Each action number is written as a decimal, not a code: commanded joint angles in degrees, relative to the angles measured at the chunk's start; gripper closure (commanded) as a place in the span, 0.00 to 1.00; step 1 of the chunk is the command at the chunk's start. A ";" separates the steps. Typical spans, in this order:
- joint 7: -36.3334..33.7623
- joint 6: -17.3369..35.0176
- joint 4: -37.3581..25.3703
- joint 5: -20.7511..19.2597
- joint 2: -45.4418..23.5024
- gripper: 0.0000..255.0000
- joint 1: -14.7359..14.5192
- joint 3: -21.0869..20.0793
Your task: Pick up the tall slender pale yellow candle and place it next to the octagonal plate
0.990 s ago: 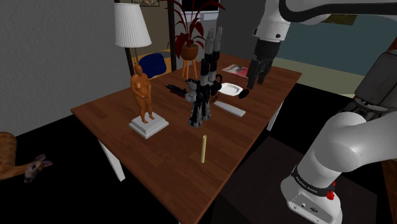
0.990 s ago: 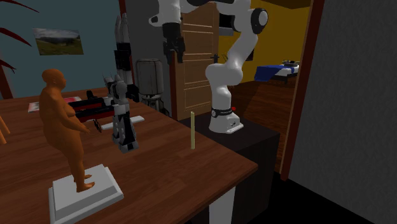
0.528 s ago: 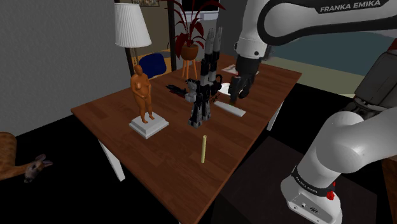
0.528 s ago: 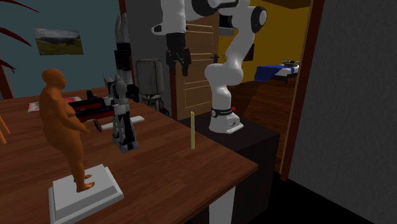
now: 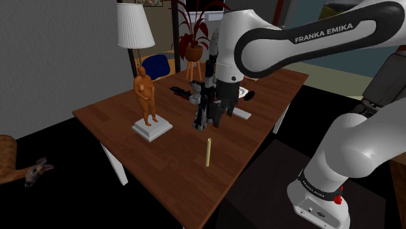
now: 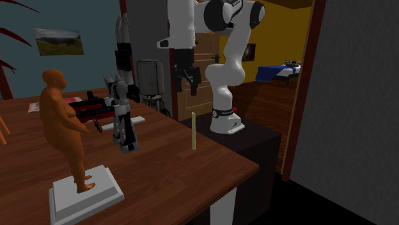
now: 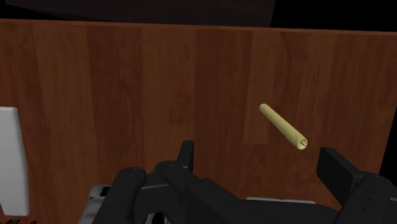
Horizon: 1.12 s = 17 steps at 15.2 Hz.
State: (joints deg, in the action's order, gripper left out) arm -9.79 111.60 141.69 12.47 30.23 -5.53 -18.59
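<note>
the black gripper [image 6: 190, 78] hangs in the air over the wooden table [image 5: 166, 166], pointing down, its fingers [image 7: 338, 170] spread wide and holding nothing. in the wrist view the pale yellow candle [image 7: 284, 126] shows ahead of the open jaws, nearer to one finger than to the other, and touched by neither. in the shoulder view the candle stands upright and alone toward the near edge of the table, nearer than the gripper and a little to that view's left. just beside the gripper, on the shoulder view's left, rises a tall dark toy figure [image 5: 203, 104]; farther left stands an orange figurine [image 5: 144, 94] on a white base [image 5: 151, 130]. the white plate [image 5: 244, 92] lies on the far side, partly hidden behind the arm [image 5: 286, 45]. the grasp is not yet begun, by my reading. the main danger is the candle's shape: so thin and tall a thing will tip at the lightest side knock, so if the gripper comes down off-centre one finger may strike the top and fell it, and a fallen candle could roll off the near edge. on the carry to the plate the arm must pass the toy figure, which a low path could knock over, and a release that is not plumb would leave the candle lying down.
</note>
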 commanded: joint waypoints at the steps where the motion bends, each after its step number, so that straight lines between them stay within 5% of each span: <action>1: -2.45 2.49 -0.82 0.02 -3.22 0.00 -0.59 -2.76; 5: -6.70 6.59 -2.87 -1.28 -9.57 0.00 -1.01 -7.17; 17: -7.18 13.09 0.87 -1.47 -12.41 0.00 -0.95 -8.32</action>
State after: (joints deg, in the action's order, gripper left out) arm -16.97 124.64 142.53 11.00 17.84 -6.48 -26.90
